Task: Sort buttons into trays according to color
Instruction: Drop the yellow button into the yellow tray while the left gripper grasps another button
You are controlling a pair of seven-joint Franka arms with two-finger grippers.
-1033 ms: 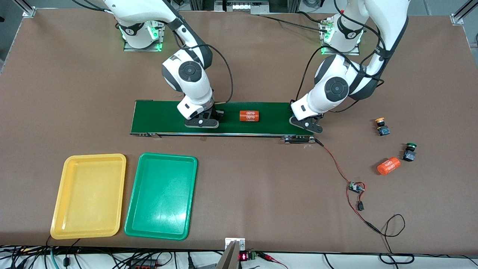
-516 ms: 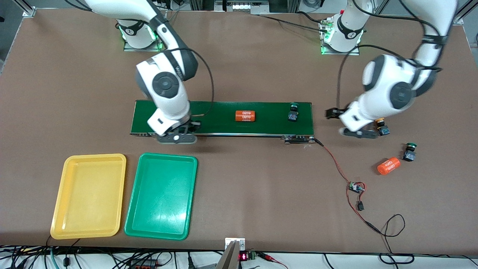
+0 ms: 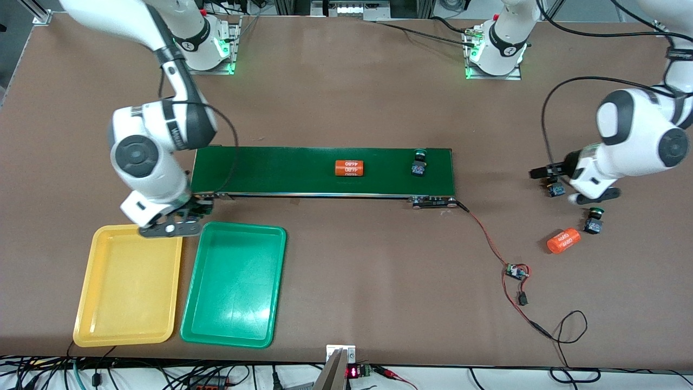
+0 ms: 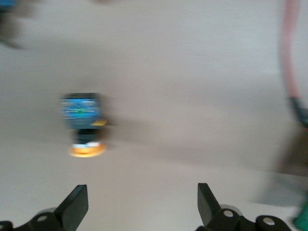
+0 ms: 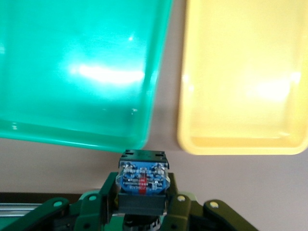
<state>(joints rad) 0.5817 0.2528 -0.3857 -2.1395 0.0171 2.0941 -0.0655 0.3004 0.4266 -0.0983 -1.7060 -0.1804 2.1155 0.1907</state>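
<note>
Now that the right gripper (image 3: 181,225) has swung off the dark-green conveyor belt (image 3: 270,170) to the yellow plastic tray (image 3: 130,325), fingers clamping a blue-bodied button (image 5: 143,180), release looks next; the left gripper (image 4: 139,204), fingers spread, has reached the yellow-capped button (image 4: 84,122) on the desk (image 3: 379,271).

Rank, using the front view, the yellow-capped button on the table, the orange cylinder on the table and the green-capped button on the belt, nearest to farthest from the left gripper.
From the open left gripper:
1. Yellow-capped button, on the table just under the gripper.
2. Orange cylinder on the table, nearer the front camera.
3. Green-capped button on the belt, on the conveyor belt, toward the left arm's end.
</note>
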